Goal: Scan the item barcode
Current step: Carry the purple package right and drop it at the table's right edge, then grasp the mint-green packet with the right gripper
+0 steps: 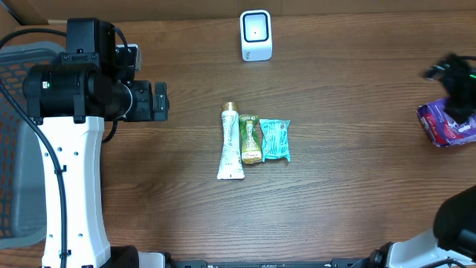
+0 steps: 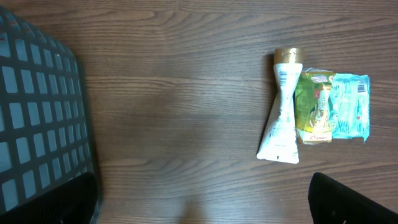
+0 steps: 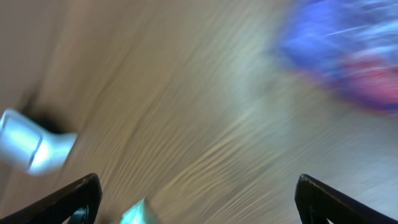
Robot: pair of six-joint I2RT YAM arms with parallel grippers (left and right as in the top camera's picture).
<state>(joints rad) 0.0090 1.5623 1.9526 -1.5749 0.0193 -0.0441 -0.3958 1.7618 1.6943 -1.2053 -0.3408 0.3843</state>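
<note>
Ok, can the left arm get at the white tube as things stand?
Probably yes. The left gripper is open, and only bare table lies between it and the white tube, the item nearest that arm. The green packet touches the tube's far side and may get nudged.

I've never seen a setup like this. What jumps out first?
Three small products lie side by side mid-table: a white tube with a gold cap, a green-gold sachet and a teal packet. A white scanner box stands at the far edge, and a purple packet lies far right.
</note>
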